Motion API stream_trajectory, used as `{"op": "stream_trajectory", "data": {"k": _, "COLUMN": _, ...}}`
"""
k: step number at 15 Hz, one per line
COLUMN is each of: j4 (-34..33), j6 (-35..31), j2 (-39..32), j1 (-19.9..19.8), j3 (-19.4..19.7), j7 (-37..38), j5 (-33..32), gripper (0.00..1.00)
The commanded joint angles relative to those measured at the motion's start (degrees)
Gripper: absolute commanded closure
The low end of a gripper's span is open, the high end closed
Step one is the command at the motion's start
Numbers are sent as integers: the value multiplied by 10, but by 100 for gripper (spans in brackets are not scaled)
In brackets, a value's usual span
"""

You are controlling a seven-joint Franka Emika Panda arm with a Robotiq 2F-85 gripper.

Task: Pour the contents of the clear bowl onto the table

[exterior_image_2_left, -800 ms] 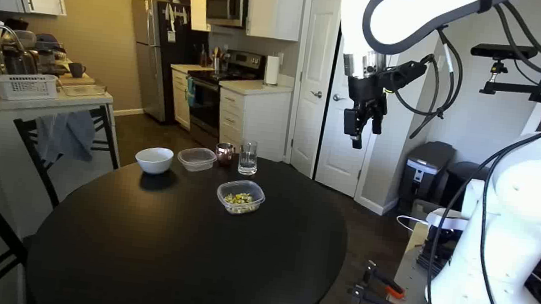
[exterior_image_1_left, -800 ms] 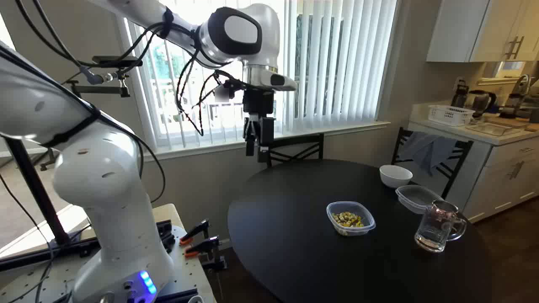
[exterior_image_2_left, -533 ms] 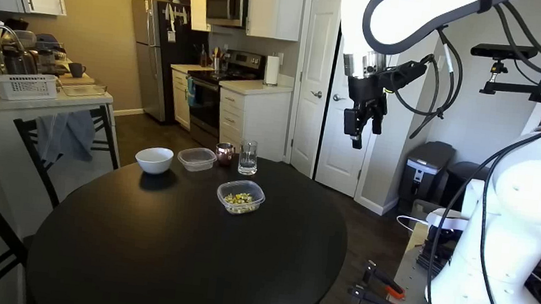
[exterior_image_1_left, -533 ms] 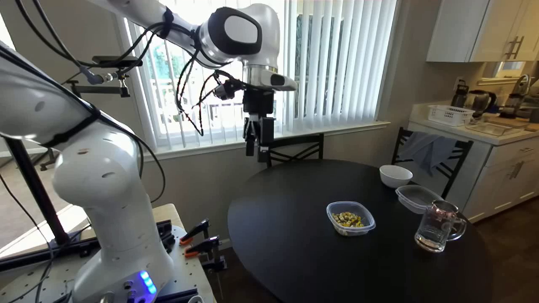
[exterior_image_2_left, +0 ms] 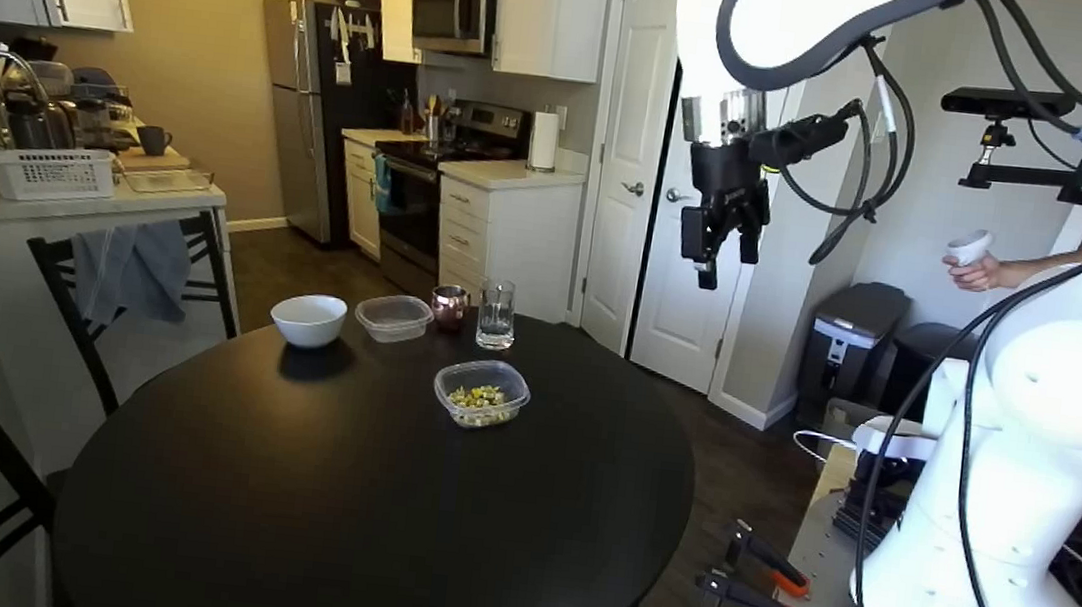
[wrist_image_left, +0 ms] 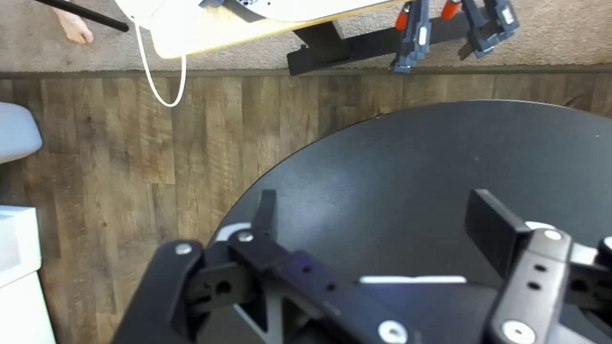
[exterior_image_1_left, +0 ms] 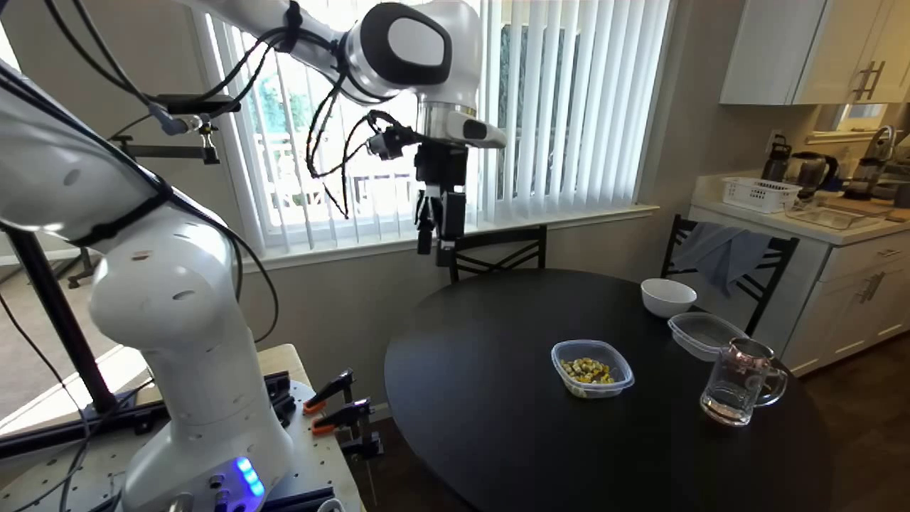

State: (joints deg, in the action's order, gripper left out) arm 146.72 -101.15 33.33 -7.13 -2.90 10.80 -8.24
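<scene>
The robot's hand (wrist_image_left: 377, 217) was spread wide, holding nothing. Below it, well away, sat the clear bowl (exterior_image_1_left: 603, 353). It looked light and bendy, likely best pinched by its rim.

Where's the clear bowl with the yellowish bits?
The clear bowl sits on the black table, in the right half of an exterior view, left of the glass mug.
</scene>
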Motion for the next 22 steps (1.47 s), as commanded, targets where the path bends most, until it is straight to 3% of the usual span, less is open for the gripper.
{"op": "stream_trajectory", "data": {"k": 1, "j4": -129, "j6": 51, "j2": -129, "j1": 22, "j3": -10, "j7": 73, "j5": 87, "gripper": 0}}
{"op": "stream_trajectory", "data": {"k": 6, "j4": -215, "j6": -6, "j2": -265, "j1": 47, "j3": -41, "j7": 251, "j5": 172, "gripper": 0}}
{"op": "stream_trajectory", "data": {"k": 10, "j4": -230, "j6": -83, "j2": -342, "j1": 56, "j3": -18, "j7": 345, "j5": 186, "gripper": 0}}
{"op": "stream_trajectory", "data": {"k": 17, "j4": -221, "j6": -218, "j2": -405, "j1": 61, "j3": 28, "j7": 462, "j5": 231, "gripper": 0}}
{"op": "stream_trajectory", "data": {"k": 18, "j4": -214, "j6": -221, "j2": -406, "j1": 63, "j3": 30, "j7": 489, "j5": 236, "gripper": 0}}
{"op": "stream_trajectory", "data": {"k": 19, "j4": -214, "j6": -183, "j2": -403, "j1": 63, "j3": 26, "j7": 458, "j5": 249, "gripper": 0}}
{"op": "stream_trajectory", "data": {"k": 20, "j4": -225, "j6": -195, "j2": -408, "j1": 61, "j3": 32, "j7": 452, "j5": 224, "gripper": 0}}
{"op": "stream_trajectory", "data": {"k": 22, "j4": -221, "j6": -190, "j2": -412, "j1": 64, "j3": 31, "j7": 452, "j5": 235, "gripper": 0}}
